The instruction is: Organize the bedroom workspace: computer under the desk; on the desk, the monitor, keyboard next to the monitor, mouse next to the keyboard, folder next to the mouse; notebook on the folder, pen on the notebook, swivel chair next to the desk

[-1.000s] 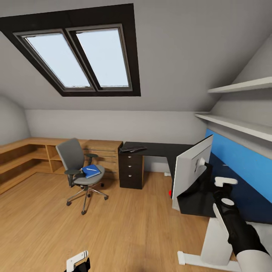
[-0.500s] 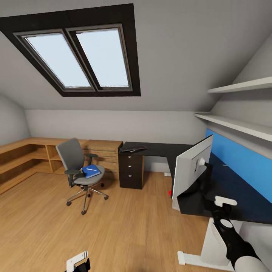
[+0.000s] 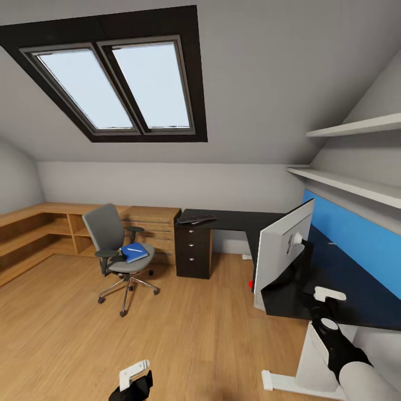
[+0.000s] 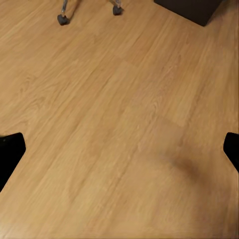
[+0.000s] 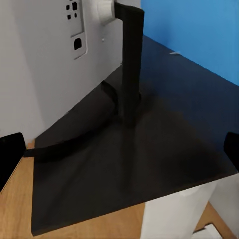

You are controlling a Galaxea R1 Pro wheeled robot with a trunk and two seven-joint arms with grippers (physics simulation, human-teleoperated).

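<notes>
The grey swivel chair (image 3: 111, 239) stands on the floor left of the black desk (image 3: 239, 220). The blue folder (image 3: 134, 252) lies on its seat with the white pen (image 3: 133, 250) on top. The keyboard (image 3: 196, 219) lies on the desk's far end above the drawers. The monitor (image 3: 283, 245) stands on the near end, its white back (image 5: 45, 64) and black neck (image 5: 130, 59) facing me. My right gripper (image 3: 328, 294) hovers open just short of the monitor's base. My left gripper (image 3: 135, 372) hangs open low over the floor. The mouse, notebook and computer are out of view.
A white upright support with a flat foot (image 3: 317, 356) stands under the desk's near end. A small red thing (image 3: 250, 285) sits by the desk's edge. Low wooden shelving (image 3: 39, 234) lines the left and back walls. Chair casters (image 4: 62, 19) show over wooden floor.
My right gripper has drawn back and down from behind the monitor to the near desk edge. My left gripper has risen and shifted right.
</notes>
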